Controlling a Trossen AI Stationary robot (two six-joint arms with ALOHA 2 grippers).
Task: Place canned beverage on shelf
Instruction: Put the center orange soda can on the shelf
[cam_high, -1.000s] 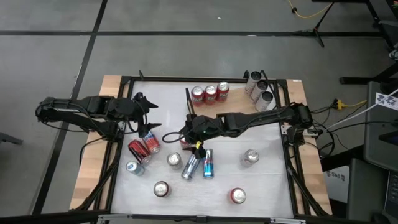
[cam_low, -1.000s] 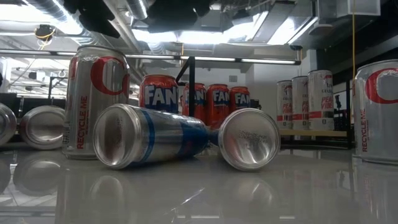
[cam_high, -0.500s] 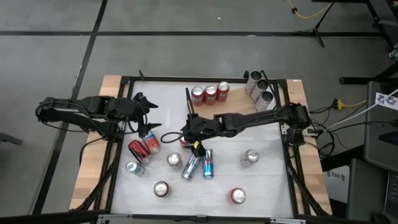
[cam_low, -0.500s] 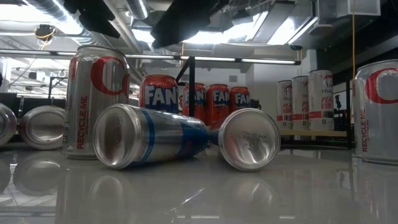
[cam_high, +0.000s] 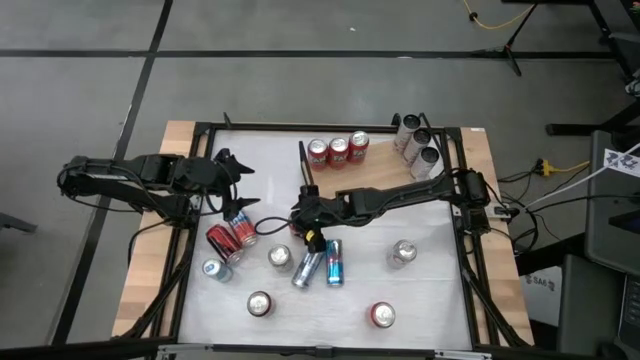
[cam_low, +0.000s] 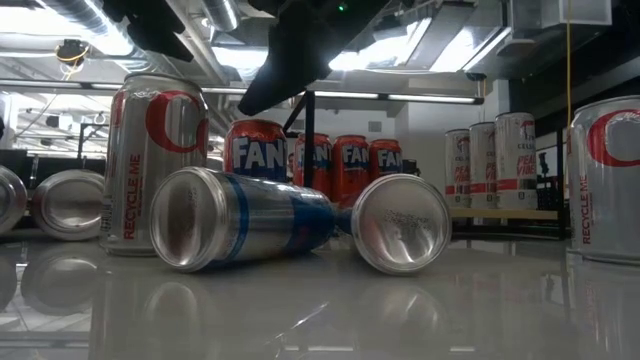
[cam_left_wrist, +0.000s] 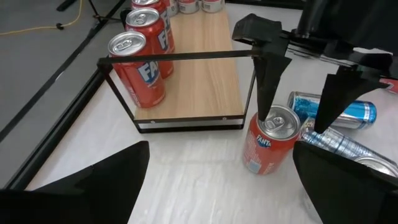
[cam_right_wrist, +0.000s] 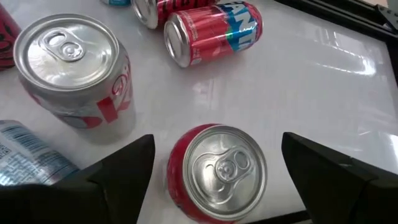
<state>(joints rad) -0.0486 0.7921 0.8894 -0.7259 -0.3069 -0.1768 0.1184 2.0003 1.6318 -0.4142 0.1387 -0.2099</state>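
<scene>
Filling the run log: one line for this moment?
right gripper: open, straddling upright red can | left gripper: open, waiting | shelf: three red cans

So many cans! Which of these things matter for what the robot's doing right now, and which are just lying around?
In the job:
- right gripper, open above the upright red can
- shelf, three red cans already on it

Lying about:
- left gripper, open, waiting at the table's left
- blue cans lying down
- silver cans
- three pale cans at the far right corner

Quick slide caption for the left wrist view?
Right gripper, fingers open, straddles an upright red can beside the shelf.
</scene>
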